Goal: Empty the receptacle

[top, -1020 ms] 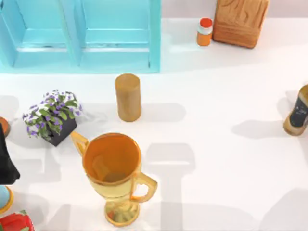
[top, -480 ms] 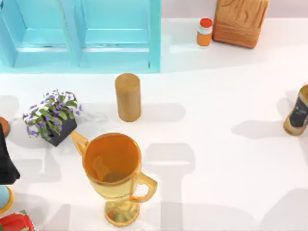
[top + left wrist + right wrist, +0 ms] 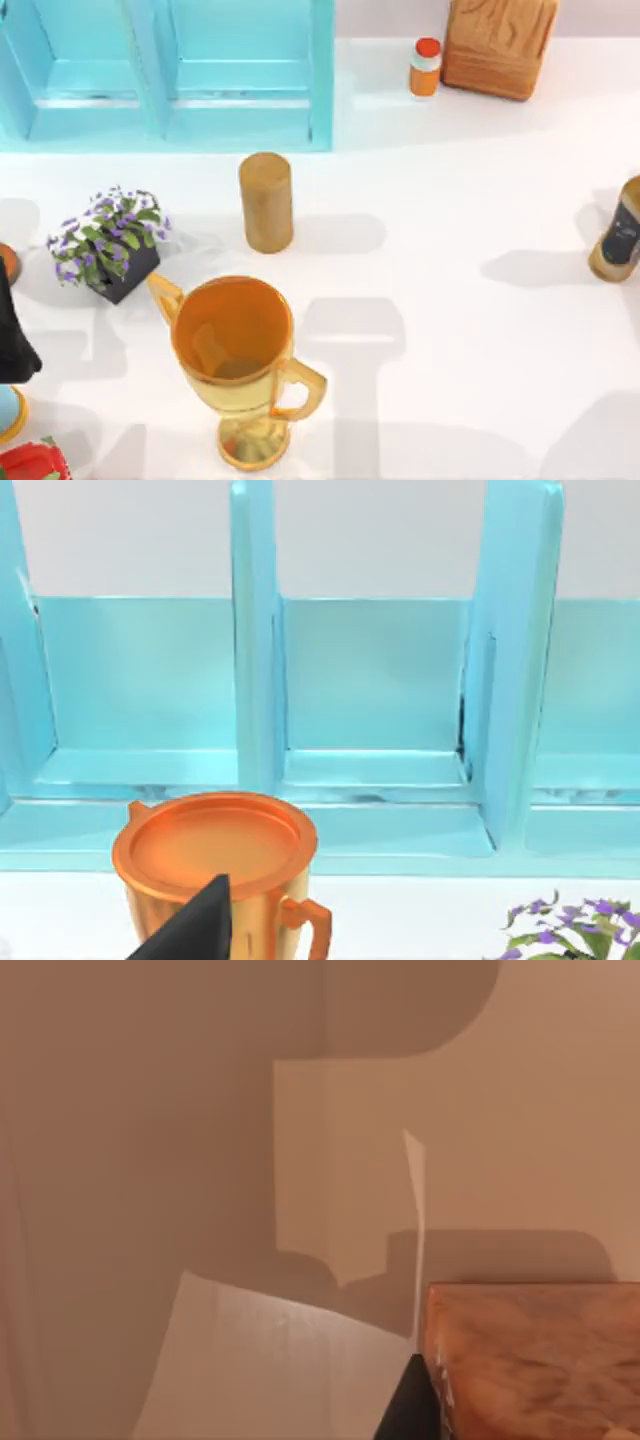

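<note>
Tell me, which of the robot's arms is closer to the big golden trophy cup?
The left. Its dark arm sits at the table's left edge, beside the golden trophy cup, and its wrist view looks onto the cup. The right wrist view faces a reddish-brown, box-like thing on a brown surface.

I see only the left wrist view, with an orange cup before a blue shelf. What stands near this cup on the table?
Observer: In the top view a wooden cylinder stands upright between the cup and the blue shelf, apart from both.
Operator: Is the cup a plain mug?
Observer: No, it is a goblet with a stem and a round foot.
Operator: What does the right wrist camera see?
Observer: A reddish-brown, box-like thing on a brown surface.
</note>
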You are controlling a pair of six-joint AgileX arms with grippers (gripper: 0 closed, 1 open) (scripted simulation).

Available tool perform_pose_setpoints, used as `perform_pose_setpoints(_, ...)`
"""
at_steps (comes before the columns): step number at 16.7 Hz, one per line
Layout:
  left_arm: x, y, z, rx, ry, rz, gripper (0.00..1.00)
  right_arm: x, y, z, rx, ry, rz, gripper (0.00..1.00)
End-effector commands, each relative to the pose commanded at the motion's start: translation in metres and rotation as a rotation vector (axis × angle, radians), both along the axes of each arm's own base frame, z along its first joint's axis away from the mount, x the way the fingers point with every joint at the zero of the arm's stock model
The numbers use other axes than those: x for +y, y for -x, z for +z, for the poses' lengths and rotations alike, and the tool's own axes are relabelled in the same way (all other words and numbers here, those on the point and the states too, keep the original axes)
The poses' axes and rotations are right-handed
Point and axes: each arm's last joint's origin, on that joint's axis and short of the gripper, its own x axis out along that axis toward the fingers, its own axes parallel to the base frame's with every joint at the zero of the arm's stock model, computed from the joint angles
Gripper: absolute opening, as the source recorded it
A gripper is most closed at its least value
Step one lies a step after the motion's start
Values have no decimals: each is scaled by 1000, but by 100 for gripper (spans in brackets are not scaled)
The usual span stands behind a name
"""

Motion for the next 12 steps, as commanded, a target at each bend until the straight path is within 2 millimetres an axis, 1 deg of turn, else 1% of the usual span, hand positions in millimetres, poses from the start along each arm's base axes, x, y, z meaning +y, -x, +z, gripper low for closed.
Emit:
perform_pose_setpoints(8, 0, 0, 0, 0, 0, 0, 100, 0, 0, 2, -3, 3, -2, 0)
perform_pose_setpoints(9, 0, 0, 0, 0, 0, 0, 100, 0, -1, 7, -10, 14, -4, 0)
perform_pose_setpoints(10, 0, 0, 0, 0, 0, 0, 100, 0, -3, 18, -23, 31, -6, 0)
perform_pose_setpoints(11, 0, 0, 0, 0, 0, 0, 100, 0, -5, 34, -45, 54, -8, 0)
perform_pose_setpoints(12, 0, 0, 0, 0, 0, 0, 100, 2, -6, 53, -70, 81, -9, 0)
